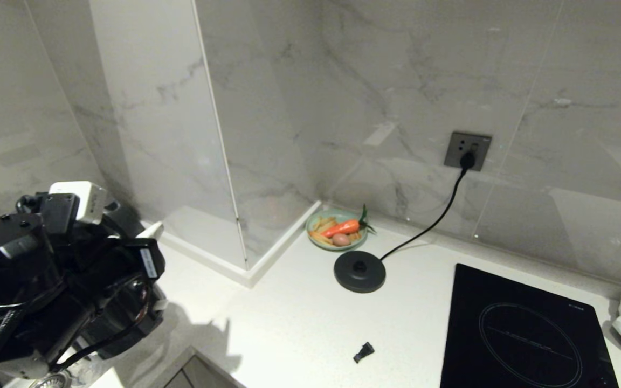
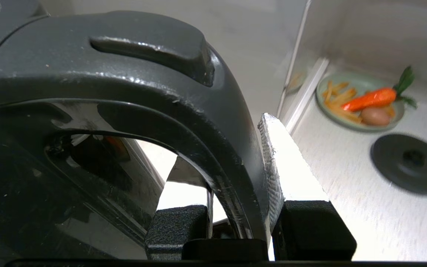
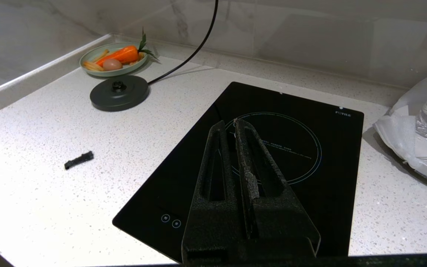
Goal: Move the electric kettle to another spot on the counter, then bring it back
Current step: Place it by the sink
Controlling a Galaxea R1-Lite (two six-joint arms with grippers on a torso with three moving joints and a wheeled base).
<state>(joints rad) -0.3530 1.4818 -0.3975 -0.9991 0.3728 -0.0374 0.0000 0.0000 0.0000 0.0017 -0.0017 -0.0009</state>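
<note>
Head view: my left pincer [image 1: 143, 302] has the electric kettle [image 1: 127, 307] at far left of the desk [image 1: 299, 323]; base disc [image 1: 359, 271] lies well right. Left wrist: fingers [image 2: 291, 163] pinch the handle [image 2: 213, 155]. Right wrist: right pincer [image 3: 232, 128] pressed together over the hob [image 3: 310, 122], idle.

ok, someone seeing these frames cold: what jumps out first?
The left gripper shut on the electric kettle by its loop handle, at the counter's left end. Then the bare round kettle base, its cord running to the wall socket, beside a green plate with a carrot. The right gripper hangs shut over the black induction hob.
</note>
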